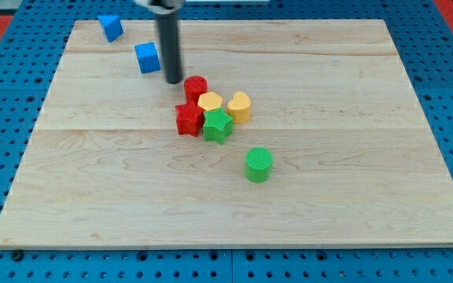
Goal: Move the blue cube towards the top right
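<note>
The blue cube lies on the wooden board in the upper left part of the view. My tip is just to the right of the cube and slightly below it, with a small gap between them. The dark rod rises from the tip to the view's top edge. A second blue block, wedge-like in shape, lies near the board's top left corner.
A cluster sits just below and right of my tip: a red cylinder, a yellow block, a yellow heart-like block, a red star-like block and a green star. A green cylinder stands alone lower down.
</note>
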Robot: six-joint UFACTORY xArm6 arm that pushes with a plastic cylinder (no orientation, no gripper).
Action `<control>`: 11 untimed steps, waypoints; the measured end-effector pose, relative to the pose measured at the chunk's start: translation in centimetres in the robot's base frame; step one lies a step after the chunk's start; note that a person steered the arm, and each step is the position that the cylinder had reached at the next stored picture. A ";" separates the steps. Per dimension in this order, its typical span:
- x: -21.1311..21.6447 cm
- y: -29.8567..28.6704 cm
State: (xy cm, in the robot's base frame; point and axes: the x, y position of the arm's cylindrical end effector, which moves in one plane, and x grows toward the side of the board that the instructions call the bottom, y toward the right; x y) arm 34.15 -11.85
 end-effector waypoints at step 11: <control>-3.5 29.8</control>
